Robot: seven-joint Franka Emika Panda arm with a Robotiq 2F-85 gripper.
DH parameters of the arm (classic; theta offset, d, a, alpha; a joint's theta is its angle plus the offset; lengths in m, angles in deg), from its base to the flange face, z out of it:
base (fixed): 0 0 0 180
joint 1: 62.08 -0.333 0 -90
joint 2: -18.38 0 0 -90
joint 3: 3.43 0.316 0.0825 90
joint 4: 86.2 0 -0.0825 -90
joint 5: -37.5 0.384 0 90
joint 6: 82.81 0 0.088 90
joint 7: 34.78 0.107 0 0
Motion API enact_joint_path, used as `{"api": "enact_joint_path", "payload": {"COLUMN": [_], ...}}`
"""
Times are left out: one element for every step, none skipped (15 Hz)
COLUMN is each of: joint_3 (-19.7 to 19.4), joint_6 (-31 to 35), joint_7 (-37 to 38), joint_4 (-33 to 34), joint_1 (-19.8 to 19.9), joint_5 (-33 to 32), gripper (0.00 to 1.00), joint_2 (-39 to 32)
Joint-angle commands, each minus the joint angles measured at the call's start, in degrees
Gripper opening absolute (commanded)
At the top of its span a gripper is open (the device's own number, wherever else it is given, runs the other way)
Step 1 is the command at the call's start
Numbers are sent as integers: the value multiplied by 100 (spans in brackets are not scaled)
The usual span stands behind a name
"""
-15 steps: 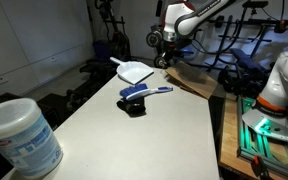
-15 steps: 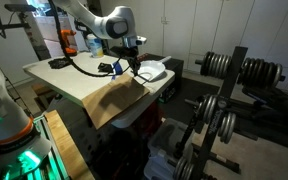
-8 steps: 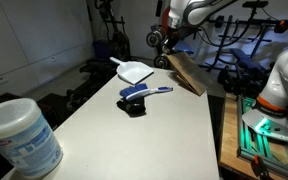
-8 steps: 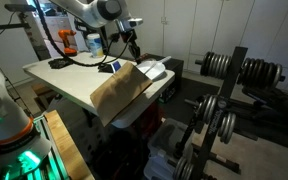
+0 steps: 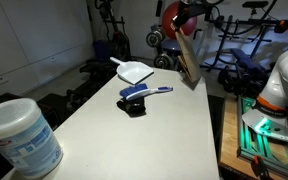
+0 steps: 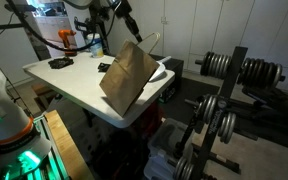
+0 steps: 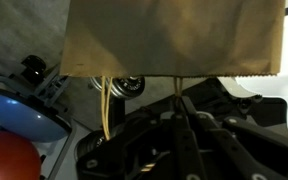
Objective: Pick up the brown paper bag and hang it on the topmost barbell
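One twine handle (image 7: 179,95) seems to carry the brown paper bag (image 6: 129,75), hanging above the edge of the tabletop (image 6: 64,80) nearest the barbells (image 6: 219,65). Light, floppy, swing-prone. The jaws of the gripper (image 7: 181,118) look pinched shut on that handle, the sensible hold.

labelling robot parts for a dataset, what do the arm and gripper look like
The arm is white with rounded links and darker joints. The gripper is black and blocky, with narrow dark fingers. No markings are legible.
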Motion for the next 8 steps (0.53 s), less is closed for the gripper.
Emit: {"api": "enact_joint_path", "payload": {"joint_3": [250,180,211,234,248,255,257,258], "joint_6": [-307,-96,-174,-219,-233,-234,-234,-235], "joint_7": [486,160,225,259,275,288,300,308], "joint_4": [-139,11,9,-1,-17,-26,-32,-34], "joint_1": [256,238,270,283,286,287,289,292], "joint_5": [-145,-19,-19,-18,-17,-17,-18,-19], "gripper": [3,3,3,3,3,3,3,2], "joint_2": [512,228,328,399,440,449,446,442]}}
